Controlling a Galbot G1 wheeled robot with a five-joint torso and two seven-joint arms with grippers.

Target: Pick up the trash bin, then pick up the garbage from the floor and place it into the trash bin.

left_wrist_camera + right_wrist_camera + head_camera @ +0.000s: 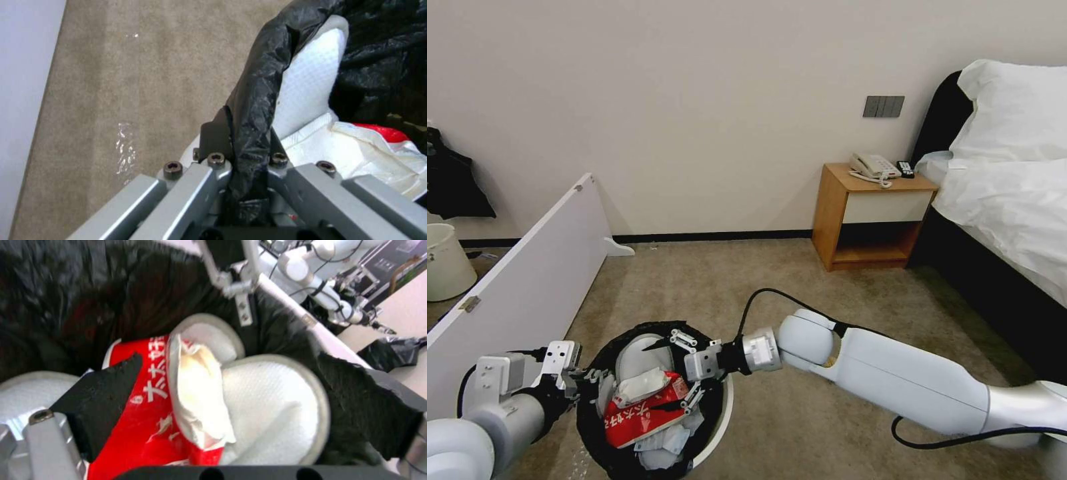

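Bottom centre of the head view: left gripper (582,380) is pinching the bagged rim of the trash bin (718,427), and right gripper (688,368) hangs spread over the red snack packet (642,417) and slippers (271,406). Looks like the drop-off step; next it needs lifting clear.
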